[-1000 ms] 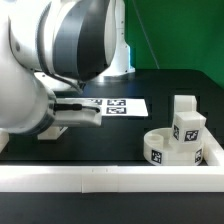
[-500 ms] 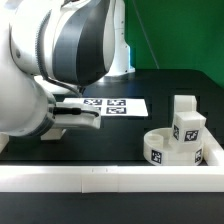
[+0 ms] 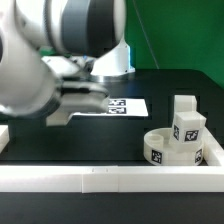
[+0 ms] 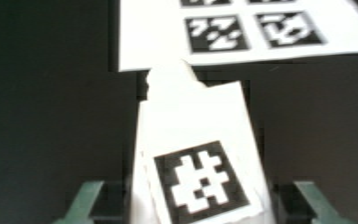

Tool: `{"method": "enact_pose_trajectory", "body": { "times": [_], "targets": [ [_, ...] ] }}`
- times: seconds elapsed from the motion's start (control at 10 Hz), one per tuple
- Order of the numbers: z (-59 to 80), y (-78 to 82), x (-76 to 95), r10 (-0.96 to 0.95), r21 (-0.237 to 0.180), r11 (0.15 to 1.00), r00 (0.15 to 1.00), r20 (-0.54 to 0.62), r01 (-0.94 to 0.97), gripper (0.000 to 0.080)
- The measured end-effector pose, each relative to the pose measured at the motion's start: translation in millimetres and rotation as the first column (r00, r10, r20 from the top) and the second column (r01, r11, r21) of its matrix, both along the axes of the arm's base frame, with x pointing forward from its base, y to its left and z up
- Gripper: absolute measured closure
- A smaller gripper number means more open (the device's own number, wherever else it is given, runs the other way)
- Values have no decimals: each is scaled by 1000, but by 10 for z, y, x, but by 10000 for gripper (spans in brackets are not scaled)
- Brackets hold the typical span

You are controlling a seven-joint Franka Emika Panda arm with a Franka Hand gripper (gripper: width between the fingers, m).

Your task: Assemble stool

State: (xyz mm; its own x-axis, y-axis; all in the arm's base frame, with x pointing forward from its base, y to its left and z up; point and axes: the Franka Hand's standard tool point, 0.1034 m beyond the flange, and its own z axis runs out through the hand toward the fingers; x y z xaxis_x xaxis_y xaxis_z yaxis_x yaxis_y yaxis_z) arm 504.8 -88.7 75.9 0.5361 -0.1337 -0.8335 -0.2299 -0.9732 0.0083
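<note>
In the wrist view a white stool leg (image 4: pixel 197 130) with a black-and-white tag lies lengthwise between my gripper's (image 4: pixel 202 208) fingers (image 4: pixel 101 200). The fingers have closed on the leg, so the gripper is holding it. The leg's far end points at the marker board (image 4: pixel 247 30). In the exterior view the round seat disc (image 3: pixel 160 150) sits at the right front with a tagged leg (image 3: pixel 188 128) standing in it and another leg (image 3: pixel 183 104) just behind. The arm's bulk hides the fingers there.
A long white border rail (image 3: pixel 100 178) runs along the front, with a corner piece at the exterior view's right (image 3: pixel 212 150). The marker board (image 3: pixel 125 105) lies mid-table. A white robot base (image 3: pixel 115 62) stands behind it. A white edge (image 3: pixel 3 135) shows at far left.
The arm has swung upward, and its hand now covers more of the marker board's left end. The seat and the legs at the right have not moved.
</note>
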Motion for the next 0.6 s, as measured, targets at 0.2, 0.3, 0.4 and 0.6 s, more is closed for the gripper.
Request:
{"method": "enact_pose_trajectory", "body": {
  "times": [0.2, 0.3, 0.4, 0.6],
  "targets": [
    [184, 415, 126, -35, -36, 999, 999, 14, 36, 476],
    [191, 604, 185, -44, -66, 997, 999, 27, 45, 476],
    [186, 760, 231, -46, -91, 995, 998, 39, 50, 476],
    [163, 712, 283, -36, -77, 996, 994, 101, 44, 476]
  ]
}}
